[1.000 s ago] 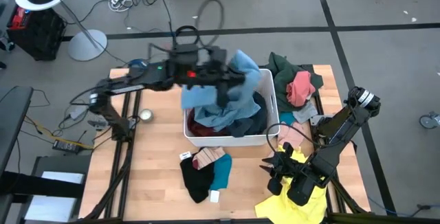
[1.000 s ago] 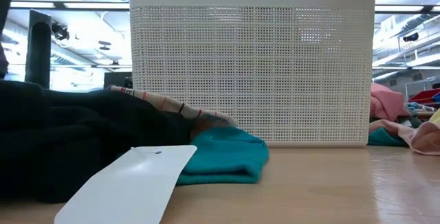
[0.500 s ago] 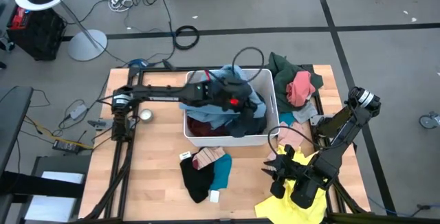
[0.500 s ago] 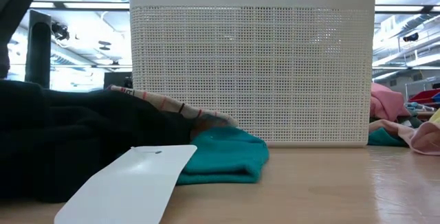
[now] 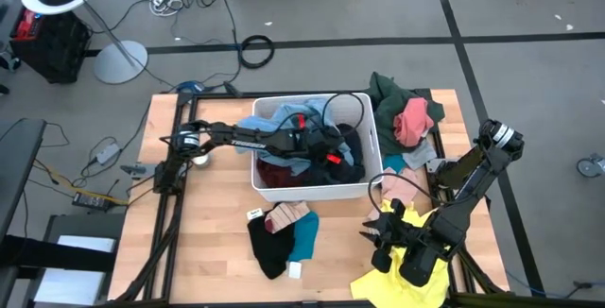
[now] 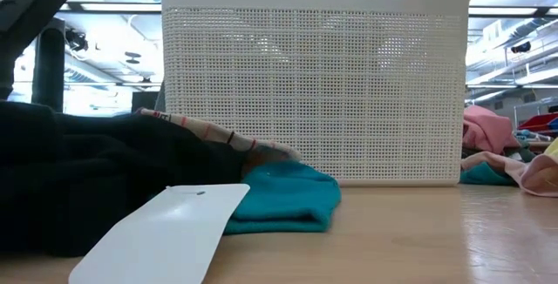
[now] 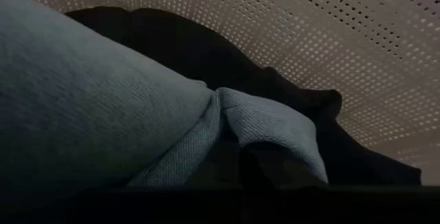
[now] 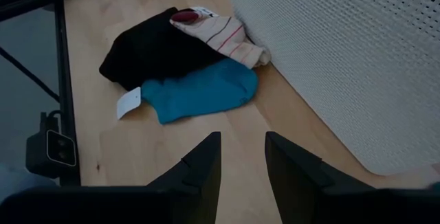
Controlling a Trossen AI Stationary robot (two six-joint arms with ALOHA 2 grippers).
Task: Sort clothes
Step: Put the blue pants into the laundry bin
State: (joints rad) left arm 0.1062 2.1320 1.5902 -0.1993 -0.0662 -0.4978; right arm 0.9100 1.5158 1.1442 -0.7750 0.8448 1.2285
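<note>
The white bin (image 5: 364,191) stands mid-table, with clothes in it. My left gripper (image 5: 331,154) is down inside the bin, shut on the light blue garment (image 5: 284,124), which fills the left wrist view (image 7: 103,114) above a black garment (image 7: 206,52). My right gripper (image 5: 380,237) is open and empty above the table's near right, its fingers apart in the right wrist view (image 8: 240,162). A yellow garment (image 5: 402,268) lies under that arm. My left gripper holds the light blue garment at a bunched fold (image 7: 230,124) that runs down to the fingers. The fingers themselves are lost in the dark at the picture's bottom. They come from above and from the table's left. The garment lies on the other clothes in the bin.
Black (image 5: 267,244), teal (image 5: 304,237) and striped pink (image 5: 288,218) garments lie on the table in front of the bin, with a white tag (image 5: 295,270). Dark green (image 5: 388,91) and pink (image 5: 413,119) garments lie right of the bin.
My left gripper has gone down into the bin, carrying the light blue garment. The garment hung bunched above the bin before and now lies inside it.
</note>
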